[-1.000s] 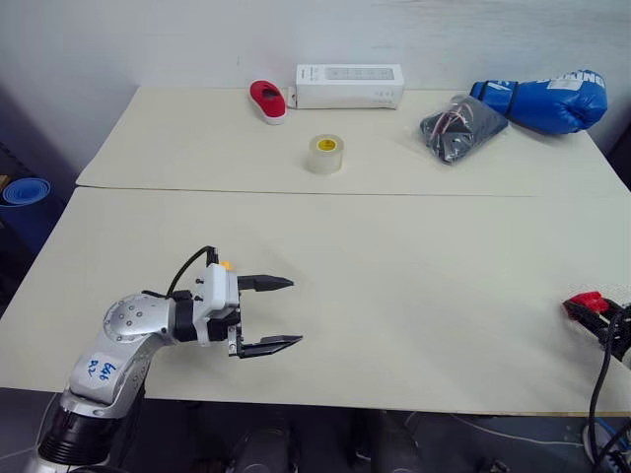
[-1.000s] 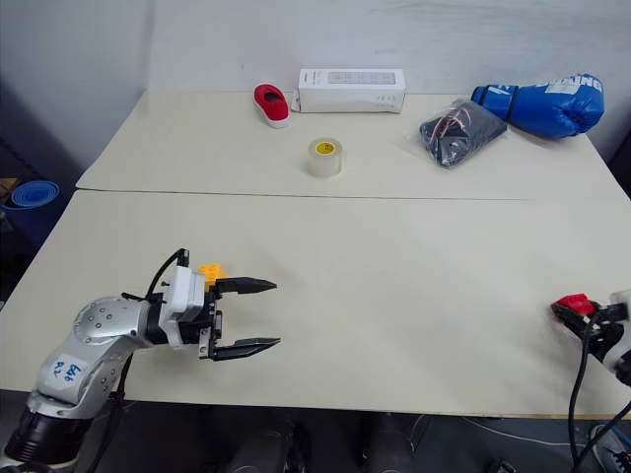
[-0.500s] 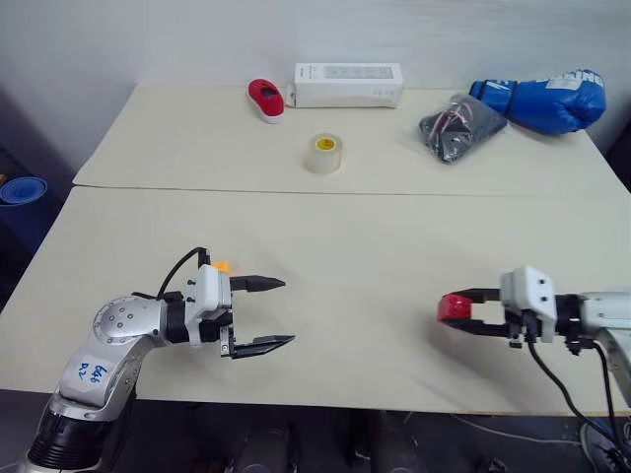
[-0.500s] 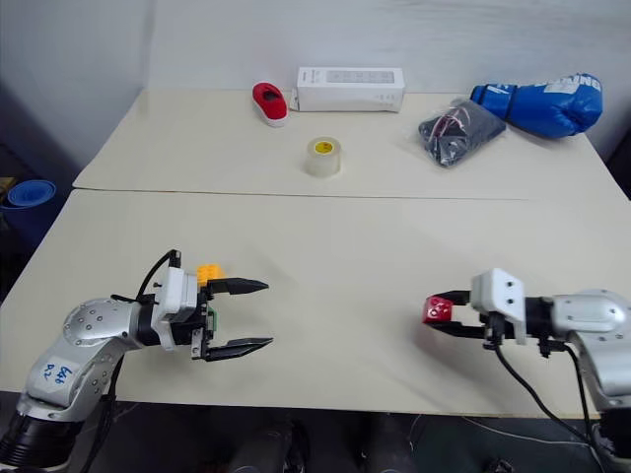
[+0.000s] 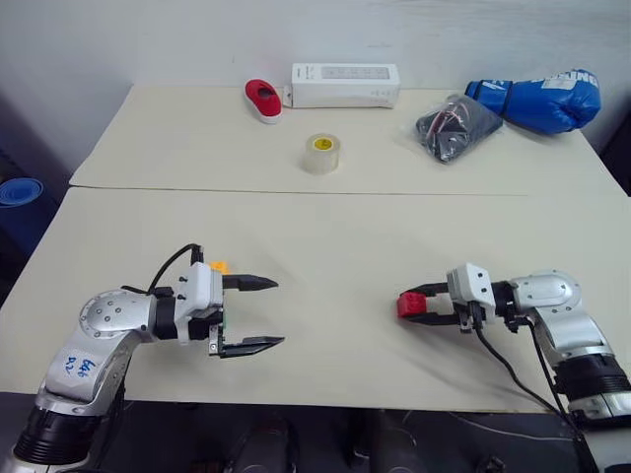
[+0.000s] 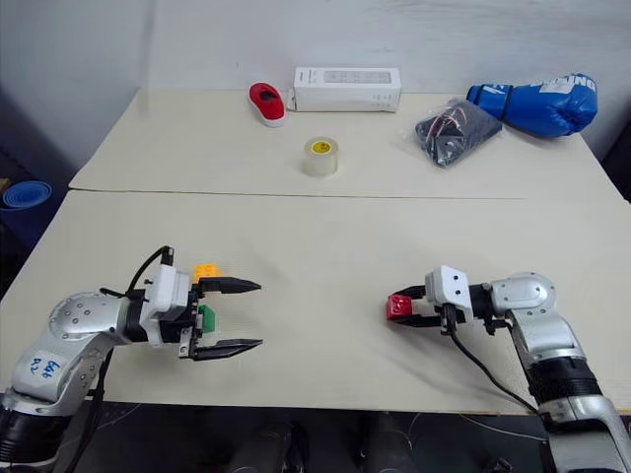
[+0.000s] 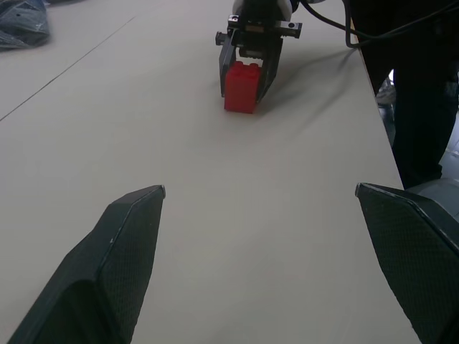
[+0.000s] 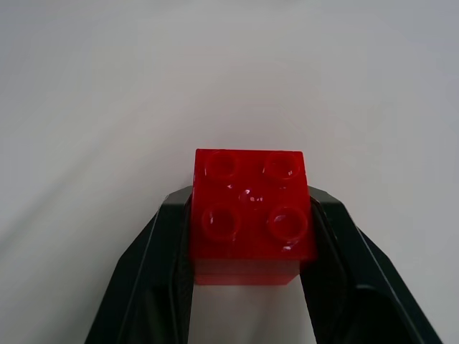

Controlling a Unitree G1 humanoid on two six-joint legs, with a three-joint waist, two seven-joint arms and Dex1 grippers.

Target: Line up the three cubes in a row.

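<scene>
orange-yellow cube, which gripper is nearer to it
Left. The orange-yellow cube sits right beside the open left gripper, just behind its far finger. The right gripper, shut on the red cube, is well across the table.

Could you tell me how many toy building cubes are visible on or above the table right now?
3. The red cube is held in the right claw. The orange-yellow cube and green cube sit by the open left claw, partly hidden behind it.
</scene>
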